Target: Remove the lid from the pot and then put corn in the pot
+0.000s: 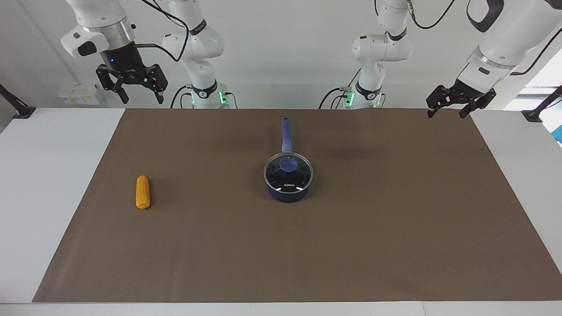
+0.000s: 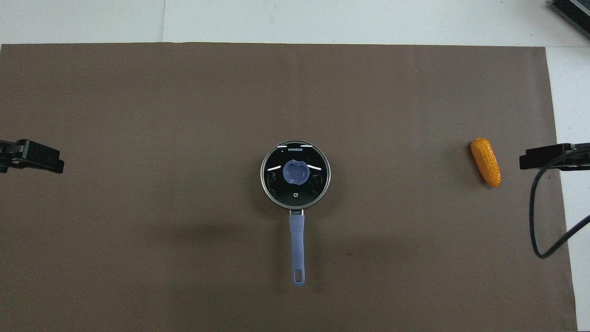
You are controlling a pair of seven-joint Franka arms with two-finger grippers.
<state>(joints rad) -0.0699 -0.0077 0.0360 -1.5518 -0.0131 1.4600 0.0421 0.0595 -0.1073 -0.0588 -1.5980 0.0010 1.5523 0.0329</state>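
The small dark navy-blue saucepan (image 1: 288, 193) has a black interior and a paler blue straight handle (image 2: 297, 246). Its round clear glass lid (image 2: 295, 174) carries a thin silver metal rim, a blue knob and small white lettering. The small corn cob (image 1: 142, 192) is orange-yellow with a bumpy kernel pattern. A plain brown mat (image 1: 395, 219) covers the white table (image 1: 44, 175).

White lettering "KONKA" stands on the lid (image 2: 295, 174).
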